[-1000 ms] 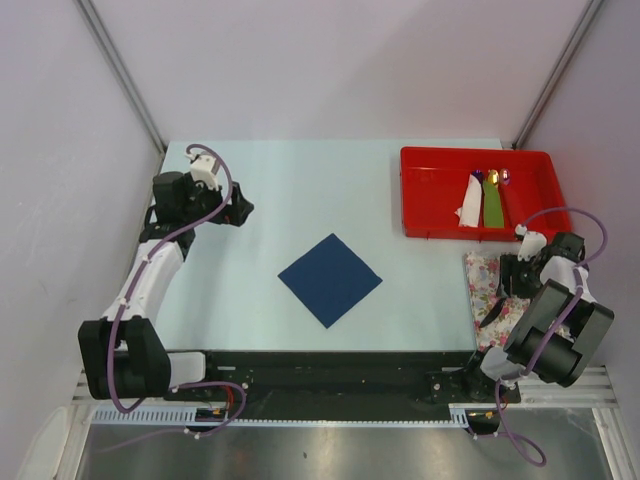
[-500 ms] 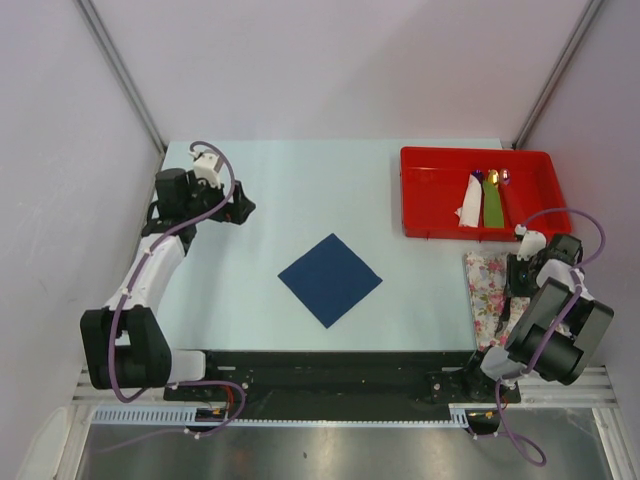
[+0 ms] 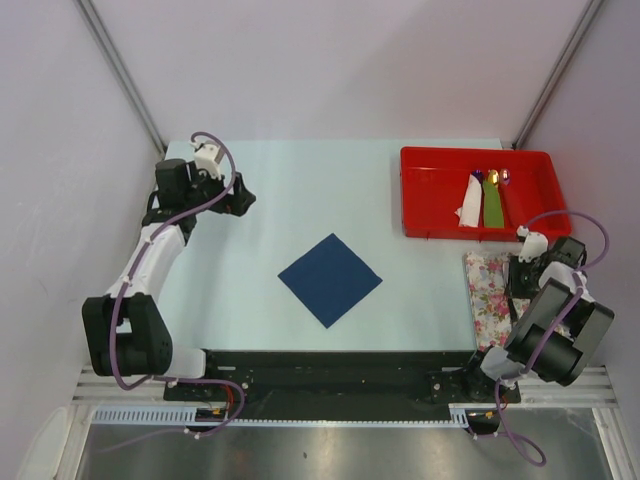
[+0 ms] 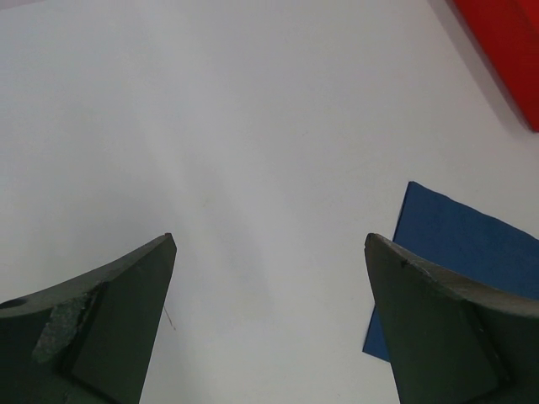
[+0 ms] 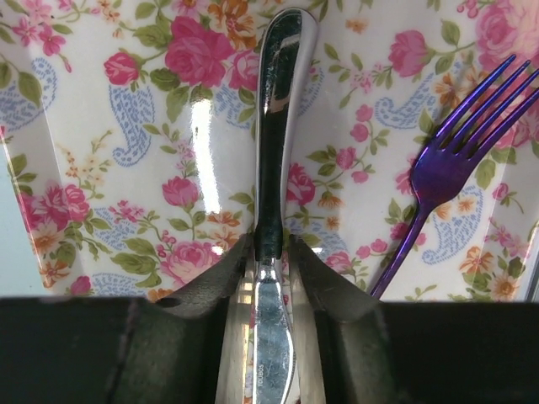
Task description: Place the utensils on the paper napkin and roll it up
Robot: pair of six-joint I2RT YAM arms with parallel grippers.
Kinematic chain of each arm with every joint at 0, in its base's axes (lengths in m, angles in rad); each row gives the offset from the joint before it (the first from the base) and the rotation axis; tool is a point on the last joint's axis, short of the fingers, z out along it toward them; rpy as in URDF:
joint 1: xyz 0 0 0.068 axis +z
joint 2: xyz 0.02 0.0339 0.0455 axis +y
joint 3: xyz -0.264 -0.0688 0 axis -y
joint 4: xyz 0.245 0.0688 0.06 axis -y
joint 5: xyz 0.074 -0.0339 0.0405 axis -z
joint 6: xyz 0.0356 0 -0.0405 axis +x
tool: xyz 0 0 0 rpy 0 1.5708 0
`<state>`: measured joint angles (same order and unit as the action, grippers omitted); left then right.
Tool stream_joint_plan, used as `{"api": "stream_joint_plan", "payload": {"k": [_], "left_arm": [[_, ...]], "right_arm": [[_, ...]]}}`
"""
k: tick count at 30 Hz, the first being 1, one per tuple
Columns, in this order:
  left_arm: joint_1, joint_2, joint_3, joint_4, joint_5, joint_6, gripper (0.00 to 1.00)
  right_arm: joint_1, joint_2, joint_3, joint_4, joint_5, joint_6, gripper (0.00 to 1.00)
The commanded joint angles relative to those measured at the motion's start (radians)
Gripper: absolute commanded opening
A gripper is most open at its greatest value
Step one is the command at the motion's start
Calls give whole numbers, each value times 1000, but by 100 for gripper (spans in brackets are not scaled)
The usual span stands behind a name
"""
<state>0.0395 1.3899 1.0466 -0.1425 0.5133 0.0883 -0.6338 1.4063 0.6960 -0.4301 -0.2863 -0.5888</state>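
Observation:
The dark navy paper napkin (image 3: pixel 330 280) lies flat as a diamond in the middle of the table; its corner (image 4: pixel 472 252) shows in the left wrist view. My right gripper (image 3: pixel 522 283) is down on the flowered tray (image 3: pixel 485 285). Its jaws (image 5: pixel 271 244) are closing on both sides of a shiny dark knife (image 5: pixel 278 126) that lies on the tray. A purple fork (image 5: pixel 438 177) rests just right of the knife. My left gripper (image 3: pixel 243 200) hovers wide open (image 4: pixel 269 240) over bare table at the far left, holding nothing.
A red tray (image 3: pixel 420 155) at the far right holds a white roll, a green strip and small utensils; its corner (image 4: pixel 509 42) shows in the left wrist view. The flowered tray lies near the table's right edge.
My right gripper has closed in on the knife on the flowered tray. The left arm has swung its gripper slightly farther back.

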Motion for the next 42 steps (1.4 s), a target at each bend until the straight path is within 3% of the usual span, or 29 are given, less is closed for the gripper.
{"api": "stream_joint_plan", "payload": {"k": [1, 6, 10, 16, 31, 42], "left_arm": [[-3, 8, 62, -5, 31, 25, 100], [-3, 6, 69, -11, 22, 24, 100], [-3, 0, 70, -12, 19, 25, 100], [-4, -6, 62, -3, 24, 19, 100], [-32, -12, 59, -2, 25, 14, 100], [-66, -40, 32, -16, 14, 21, 100]], "right_arm": [[-17, 88, -33, -97, -7, -57, 32], [-24, 138, -29, -96, -17, -74, 25], [-26, 149, -10, -117, -36, -85, 0], [-29, 57, 20, -197, -105, -149, 0], [111, -161, 40, -375, -269, -353, 0], [269, -60, 68, -279, -232, -425, 0]]}}
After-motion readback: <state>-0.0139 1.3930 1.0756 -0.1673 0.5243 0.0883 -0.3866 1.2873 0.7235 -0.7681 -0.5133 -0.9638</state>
